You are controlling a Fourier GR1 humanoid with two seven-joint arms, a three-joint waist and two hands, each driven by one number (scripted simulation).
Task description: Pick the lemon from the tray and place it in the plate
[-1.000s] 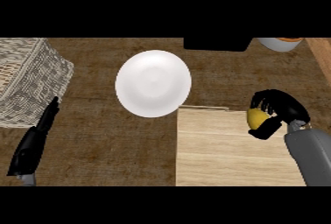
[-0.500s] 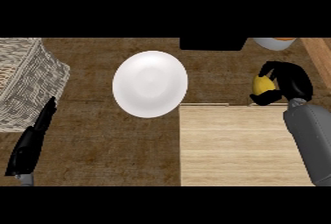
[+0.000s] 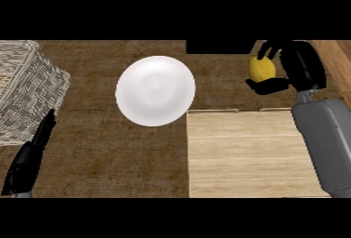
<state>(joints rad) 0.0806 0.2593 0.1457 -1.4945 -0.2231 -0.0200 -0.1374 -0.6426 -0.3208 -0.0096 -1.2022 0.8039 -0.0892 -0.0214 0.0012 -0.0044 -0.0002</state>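
A yellow lemon is held in my right hand, whose fingers and thumb curl round it at the upper right, beyond the far edge of the light wooden tray. The white plate lies on the dark counter, left of the lemon with a gap between them. My left hand rests at the lower left edge with its fingers straight, holding nothing.
A woven grey basket stands at the left edge. A black object sits at the back behind the plate. A wooden strip runs along the far right.
My right hand has carried the lemon up off the tray, farther from me and slightly left. The left hand has not moved.
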